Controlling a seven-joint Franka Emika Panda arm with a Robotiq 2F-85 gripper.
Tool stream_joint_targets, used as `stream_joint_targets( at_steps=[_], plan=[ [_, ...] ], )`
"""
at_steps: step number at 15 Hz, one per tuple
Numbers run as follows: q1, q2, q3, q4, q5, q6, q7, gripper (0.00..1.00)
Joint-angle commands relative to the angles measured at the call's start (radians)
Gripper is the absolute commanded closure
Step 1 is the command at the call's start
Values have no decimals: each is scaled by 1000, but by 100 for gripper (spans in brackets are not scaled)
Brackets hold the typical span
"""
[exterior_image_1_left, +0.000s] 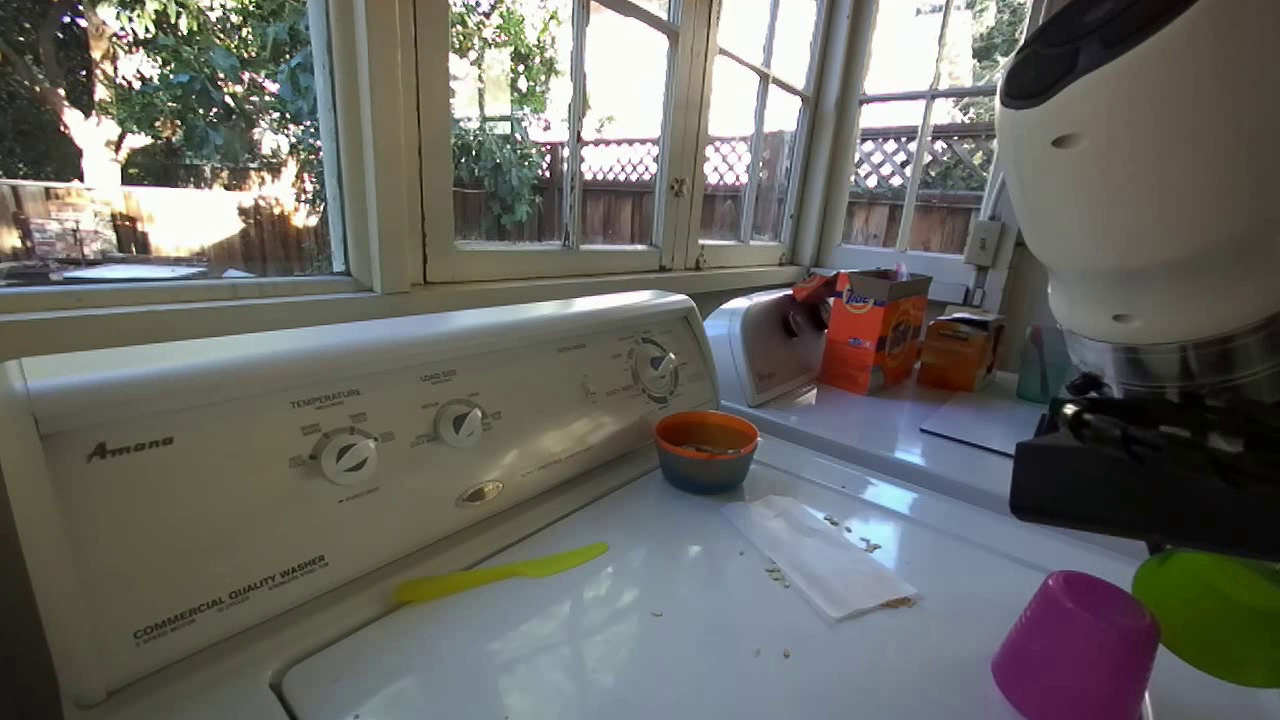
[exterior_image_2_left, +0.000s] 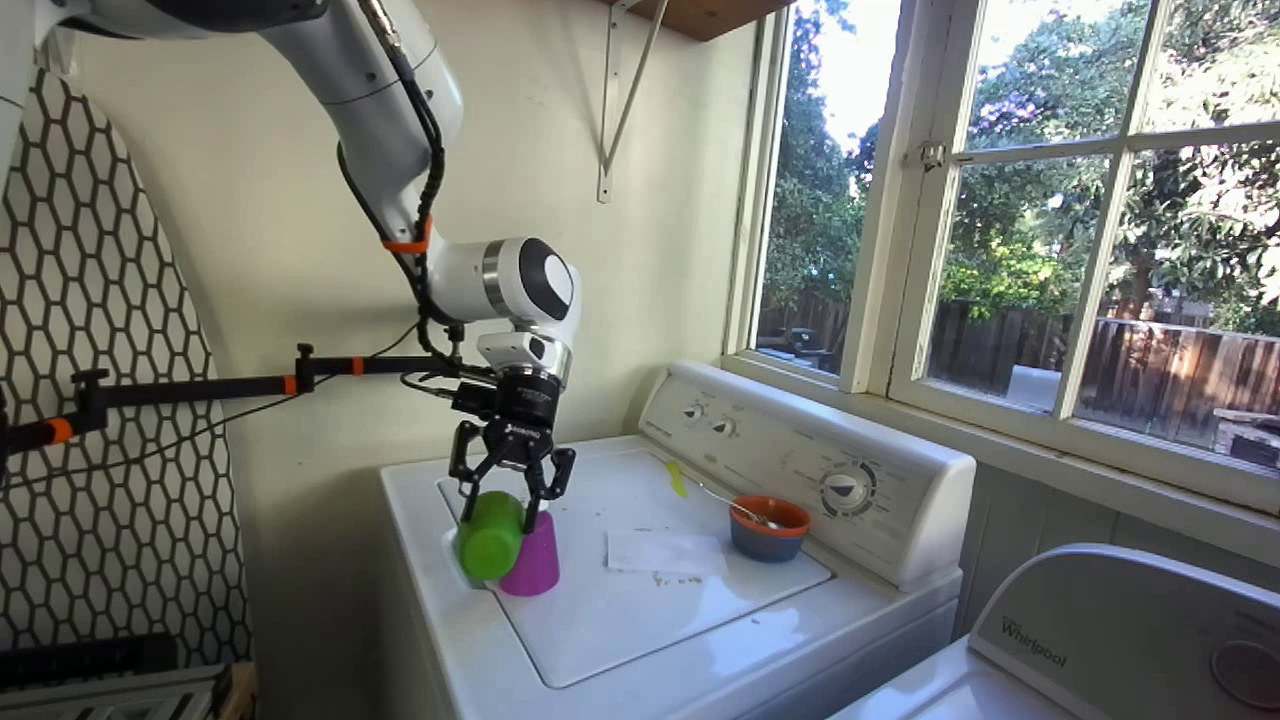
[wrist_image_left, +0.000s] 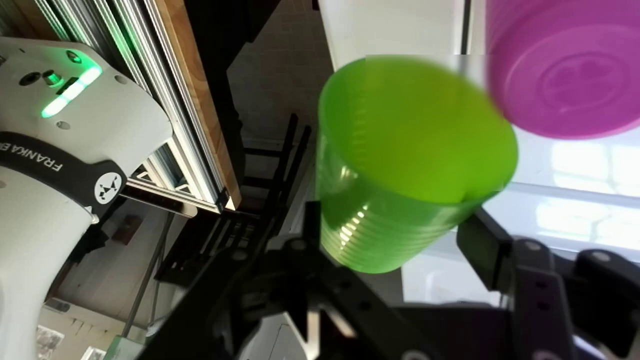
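Observation:
My gripper (exterior_image_2_left: 499, 517) is shut on a translucent green cup (exterior_image_2_left: 490, 550) near the washer's edge. The cup is tilted between the two fingers. In the wrist view the fingers (wrist_image_left: 394, 220) lie against opposite sides of the green cup (wrist_image_left: 380, 220), and its open mouth faces the camera. The green cup also shows at the right edge of an exterior view (exterior_image_1_left: 1210, 620). An upside-down purple cup (exterior_image_1_left: 1075, 650) stands on the washer lid right beside it, also in view here (exterior_image_2_left: 535, 565) and in the wrist view (wrist_image_left: 575, 90). I cannot tell whether the cups touch.
A blue bowl with an orange inside (exterior_image_1_left: 705, 470) holds a spoon (exterior_image_2_left: 735, 506). A white napkin (exterior_image_1_left: 820, 560) with scattered small bits and a yellow-green knife (exterior_image_1_left: 500, 575) lie on the washer lid. The control panel (exterior_image_2_left: 780, 450) rises behind. Orange boxes (exterior_image_1_left: 870, 335) stand on the neighbouring machine.

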Motion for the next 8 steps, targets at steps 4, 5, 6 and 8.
stream_joint_targets(
  at_steps=[4, 5, 6, 8],
  plan=[
    [-18, -30, 15, -36, 27, 37, -77, 55],
    [-17, -24, 17, -31, 28, 31, -97, 55],
    [-17, -23, 22, -30, 35, 36, -133, 55],
    [-17, -28, 25, -32, 51, 11, -175, 55]
  ],
)
